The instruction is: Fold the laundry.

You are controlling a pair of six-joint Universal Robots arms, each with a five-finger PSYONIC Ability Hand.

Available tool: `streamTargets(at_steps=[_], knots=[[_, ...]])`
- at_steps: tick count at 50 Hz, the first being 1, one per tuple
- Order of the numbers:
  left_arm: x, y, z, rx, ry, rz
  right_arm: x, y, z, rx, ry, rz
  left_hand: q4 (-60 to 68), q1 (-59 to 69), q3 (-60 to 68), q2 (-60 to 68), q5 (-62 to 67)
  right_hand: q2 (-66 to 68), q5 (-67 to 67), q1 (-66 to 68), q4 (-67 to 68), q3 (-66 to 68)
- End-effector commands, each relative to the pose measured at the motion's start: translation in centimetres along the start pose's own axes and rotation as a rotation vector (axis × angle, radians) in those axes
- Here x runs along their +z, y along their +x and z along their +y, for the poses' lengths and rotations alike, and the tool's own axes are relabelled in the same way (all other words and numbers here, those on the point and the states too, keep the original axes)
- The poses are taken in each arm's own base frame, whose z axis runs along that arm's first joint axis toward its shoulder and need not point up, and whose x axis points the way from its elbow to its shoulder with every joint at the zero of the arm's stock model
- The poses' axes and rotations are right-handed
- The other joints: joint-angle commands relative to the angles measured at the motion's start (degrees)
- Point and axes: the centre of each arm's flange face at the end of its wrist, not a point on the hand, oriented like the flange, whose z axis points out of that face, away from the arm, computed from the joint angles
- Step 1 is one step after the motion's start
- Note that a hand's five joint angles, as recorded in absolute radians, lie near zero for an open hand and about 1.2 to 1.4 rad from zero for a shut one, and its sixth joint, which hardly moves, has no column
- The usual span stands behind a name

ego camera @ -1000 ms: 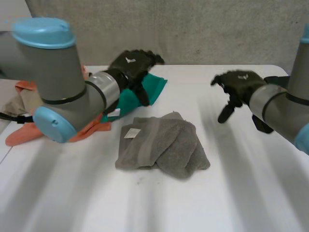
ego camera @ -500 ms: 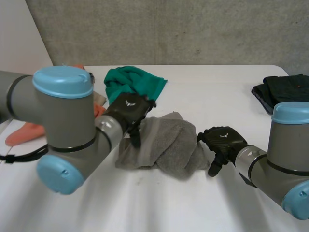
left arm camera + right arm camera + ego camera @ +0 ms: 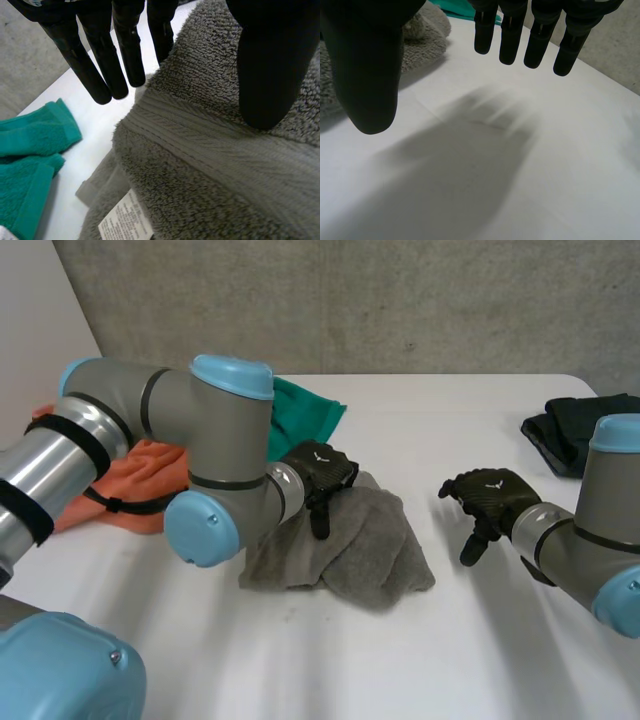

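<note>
1. The grey towel (image 3: 365,545) lies crumpled and half folded in the middle of the desk (image 3: 480,640). Its long axis runs roughly between the desk's left and right edges.
2. The left hand (image 3: 318,472) hovers over the towel's far left part. The towel lies directly under the palm. The fingers (image 3: 127,50) are straight and set wide from the thumb, holding nothing. They reach just past the towel's far edge, while the thumb hangs over the woven band (image 3: 200,145). I cannot tell whether the thumb touches the cloth.
3. The towel's label (image 3: 125,222) shows on the near side of that band, under the left palm.
4. The right hand (image 3: 492,495) hangs over bare desk, near the towel's right end but apart from it. Its fingers (image 3: 510,35) are straight and wide, with nothing in them. The towel lies on its thumb side.
5. The left hand is the nearer one, so it probably takes the far edge first. The right hand must move toward the left edge to reach the cloth.
6. A green cloth (image 3: 310,410) lies towards the far edge, an orange cloth (image 3: 140,470) by the left edge, and a dark cloth (image 3: 565,425) at the right edge.
</note>
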Motion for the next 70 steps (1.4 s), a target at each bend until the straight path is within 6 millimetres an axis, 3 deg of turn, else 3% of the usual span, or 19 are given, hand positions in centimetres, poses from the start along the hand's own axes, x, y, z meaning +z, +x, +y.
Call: streamTargets(at_steps=[1,3,10,19,25,26,28,30,33,37,38,42,46,49,52,57,62,67,70], knots=[[1.0,0.3,-0.1,0.032,0.063,-0.016,1.5,1.1,-0.3,-0.007,0.005,0.004,34.78,34.17,34.94,34.94,34.96,-0.57,-0.99,-0.61,-0.43,-0.82],[0.8,0.4,-0.3,0.035,0.065,-0.009,1.9,1.5,-0.6,-0.01,0.017,0.008,46.56,45.95,46.73,46.73,46.74,-4.94,-5.36,-4.98,-4.8,-5.19],[-3.9,-1.3,-3.2,0.16,0.019,-0.1,4.4,2.6,-2.6,-0.09,0.112,-0.075,46.61,45.99,46.77,46.77,46.79,-10.68,-11.11,-10.72,-10.54,-10.93],[-13.7,-1.8,-7.6,0.31,0.09,-0.156,6.1,-1.7,-4.3,-0.121,0.147,-0.425,46.61,45.99,46.77,46.77,46.79,-10.68,-11.11,-10.72,-10.54,-10.93],[-16.6,-1.9,-8.8,0.381,0.134,-0.185,7.1,-5.2,-3.6,-0.119,0.102,-0.517,46.61,45.99,46.77,46.77,46.79,-10.68,-11.11,-10.72,-10.54,-10.93],[-16.9,-2.1,-9.0,0.396,0.141,-0.199,7.2,-5.8,-3.5,-0.124,0.097,-0.527,46.61,45.99,46.77,46.77,46.79,-7.7,-8.12,-7.74,-7.55,-7.94],[-16.9,-2.4,-9.1,0.408,0.148,-0.215,7.5,-6.5,-3.7,-0.139,0.105,-0.52,46.61,45.99,46.77,46.77,46.79,20.48,20.05,20.44,20.62,20.23],[-16.7,-3.3,-9.3,0.427,0.158,-0.245,8.1,-5.5,-4.8,-0.148,0.146,-0.449,46.61,45.99,46.77,46.77,46.79,59.06,58.64,59.02,59.2,58.81],[-16.3,-4.3,-10.1,0.456,0.193,-0.292,8.8,-3.0,-7.3,-0.141,0.239,-0.307,46.61,45.99,46.77,46.77,46.79,59.32,58.89,59.28,59.46,59.07],[-15.9,-6.9,-13.7,0.504,0.375,-0.448,7.8,2.7,-13.3,-0.036,0.442,-0.021,46.61,45.99,46.77,46.77,46.79,59.32,58.89,59.28,59.46,59.07],[-16.0,-8.3,-15.6,0.511,0.467,-0.535,6.6,4.9,-15.7,0.011,0.529,0.075,46.61,45.99,46.77,46.77,46.79,59.32,58.89,59.28,59.46,59.07],[-17.6,-11.1,-19.8,0.492,0.692,-0.73,2.4,8.3,-20.2,0.041,0.692,0.222,46.61,45.99,46.77,46.77,46.79,59.32,58.89,59.28,59.46,59.07],[-18.9,-12.1,-21.7,0.456,0.812,-0.806,-1.1,8.7,-21.2,0.008,0.7,0.241,46.61,45.99,46.77,46.77,46.79,59.32,58.89,59.28,59.46,59.07],[-18.5,-11.7,-20.7,0.4,0.779,-0.763,-2.9,7.9,-20.5,-0.025,0.673,0.205,46.61,45.99,46.77,46.77,46.79,59.32,58.89,59.28,59.46,59.07],[-15.8,-10.6,-16.8,0.321,0.639,-0.649,-3.4,6.7,-18.9,-0.062,0.641,0.133,46.61,45.99,46.77,46.77,46.79,59.32,58.89,59.28,59.46,59.07],[-12.6,-8.3,-10.8,0.24,0.455,-0.515,-1.8,4.9,-14.0,-0.09,0.498,0.023,46.61,45.99,46.77,46.77,46.79,59.32,58.89,59.28,59.46,59.07],[-10.0,-5.6,-3.9,0.15,0.267,-0.404,0.8,2.4,-6.8,-0.144,0.267,-0.057,46.61,45.99,46.77,46.77,46.79,57.29,56.86,57.24,57.43,57.04],[-9.2,-4.1,-0.5,0.087,0.198,-0.366,1.8,0.8,-1.4,-0.219,0.085,-0.117,46.61,45.99,46.77,46.77,46.79,33.96,33.54,33.92,34.1,33.72],[-9.4,-4.0,-0.4,0.07,0.201,-0.363,1.6,1.0,-0.8,-0.238,0.04,-0.114,46.61,45.99,46.77,46.77,46.79,15.8,15.38,15.76,15.94,15.55]])
